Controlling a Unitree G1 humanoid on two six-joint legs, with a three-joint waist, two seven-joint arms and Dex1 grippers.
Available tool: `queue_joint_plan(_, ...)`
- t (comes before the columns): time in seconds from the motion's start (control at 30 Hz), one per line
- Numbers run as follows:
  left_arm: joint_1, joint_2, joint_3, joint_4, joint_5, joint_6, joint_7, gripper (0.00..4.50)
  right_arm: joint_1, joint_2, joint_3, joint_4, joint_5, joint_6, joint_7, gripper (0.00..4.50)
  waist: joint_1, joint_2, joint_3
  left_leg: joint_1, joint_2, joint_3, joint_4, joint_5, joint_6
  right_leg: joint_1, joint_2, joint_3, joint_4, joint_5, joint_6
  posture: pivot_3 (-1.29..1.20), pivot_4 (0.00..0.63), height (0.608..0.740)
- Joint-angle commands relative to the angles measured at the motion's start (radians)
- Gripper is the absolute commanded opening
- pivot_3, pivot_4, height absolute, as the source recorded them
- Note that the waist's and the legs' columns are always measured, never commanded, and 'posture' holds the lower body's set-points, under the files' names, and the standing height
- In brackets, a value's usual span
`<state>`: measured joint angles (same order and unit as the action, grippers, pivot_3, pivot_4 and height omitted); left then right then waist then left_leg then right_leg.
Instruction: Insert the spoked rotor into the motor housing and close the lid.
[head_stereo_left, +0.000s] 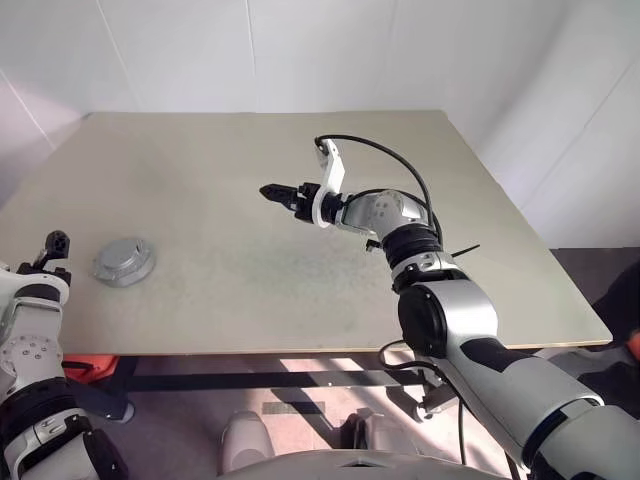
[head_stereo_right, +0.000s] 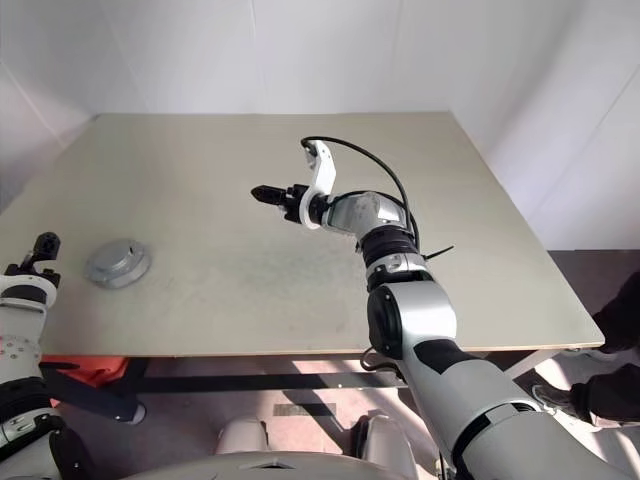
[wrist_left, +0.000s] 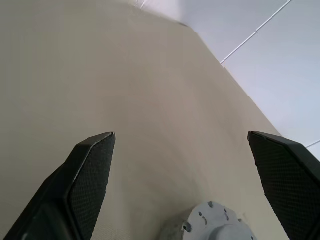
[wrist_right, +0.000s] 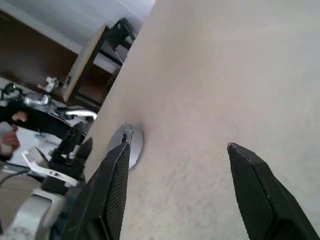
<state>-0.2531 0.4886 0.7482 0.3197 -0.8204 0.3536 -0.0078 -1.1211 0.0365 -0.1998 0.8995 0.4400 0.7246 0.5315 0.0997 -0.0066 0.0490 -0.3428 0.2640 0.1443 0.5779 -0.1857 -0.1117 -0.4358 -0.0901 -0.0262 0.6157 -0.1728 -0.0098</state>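
- motor housing (head_stereo_left: 124, 262) sits on the tabletop (head_stereo_left: 260, 150) near its left front edge, with the lid (wrist_left: 212, 227) already on top of it; what shows is a dull-grey disc with a bumpy, notched rim and small cut-outs, seated flat on a short round can.
- spoked rotor and the copper windings cannot be seen from here; by the look of it the rotor is under the lid, but that is a judgement only.
- left gripper (wrist_left: 190, 185) hangs just beside the housing at the tabletop's left edge, jaws spread wide with nothing between them; the lid's rim peeks in low between the two pads.
- right gripper (head_stereo_left: 275, 193) hovers over the middle of the tabletop, well apart from the housing, pointing toward the left side; its jaws stand apart and hold nothing.
- handling, as a guess: an all-metal can with windings should be heavy for its size, rigid, and smooth-sided, so slippery under hard pads.
- best hold looks to be across the outer wall of the can, below the lid, pads on opposite sides; the notched rim gives some bite but a pinch there could tilt or lift the lid.
- pressing down on the lid's centre should be safe; prodding through the cut-outs risks the thin spokes beneath.
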Motion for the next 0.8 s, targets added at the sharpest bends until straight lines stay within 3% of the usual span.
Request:
queue_joint_plan(0.03,-0.054,0.045,-0.108,-0.101,0.093,-0.037,-0.079,4.48,0.042,-0.052,0.107,-0.126,-0.12,-0.28,0.096,3.47,0.006,-0.003,0.0,-0.001,0.0,0.0,0.001,0.0,0.0,0.001,-0.001,0.0,0.0,0.0,0.0,0.0,0.0,0.74)
queue_joint_plan(0.1,-0.073,0.052,-0.179,-0.142,0.12,-0.02,-0.138,4.48,0.065,-0.091,0.151,-0.132,-0.184,-0.405,0.115,3.47,0.01,-0.006,0.0,-0.001,0.0,0.0,0.003,0.0,0.0,0.002,-0.001,0.0,0.0,0.0,0.0,0.0,0.0,0.74)
queue_joint_plan(0.2,-0.087,0.072,-0.412,-0.249,0.186,0.057,-0.306,4.48,0.085,-0.219,0.189,-0.13,-0.216,-0.492,0.285,3.47,0.015,-0.008,0.0,-0.001,0.0,0.0,0.005,0.0,0.0,0.004,-0.002,-0.001,0.0,0.0,0.0,0.0,0.0,0.74)
queue_joint_plan(0.4,-0.056,0.074,-0.773,-0.356,0.368,0.1,-0.492,4.48,0.212,-0.412,0.292,-0.142,-0.316,-0.682,0.531,3.47,-0.008,-0.006,0.001,-0.001,-0.001,0.001,0.004,-0.001,0.002,0.005,-0.002,0.0,0.003,-0.001,-0.001,0.0,0.0,0.74)
queue_joint_plan(0.57,-0.042,0.055,-0.798,-0.345,0.413,0.091,-0.522,4.48,0.259,-0.44,0.303,-0.126,-0.338,-0.685,0.545,3.47,-0.044,-0.003,0.002,-0.006,0.001,0.002,0.004,0.0,0.002,-0.005,0.0,0.002,0.008,0.0,-0.004,0.0,0.0,0.74)
queue_joint_plan(0.8,-0.028,0.037,-0.749,-0.345,0.434,0.095,-0.516,4.48,0.26,-0.425,0.305,-0.114,-0.357,-0.679,0.531,3.47,-0.049,0.0,0.003,-0.005,0.001,0.002,0.01,0.001,0.004,-0.002,0.0,0.001,0.009,0.001,-0.005,0.0,0.0,0.74)
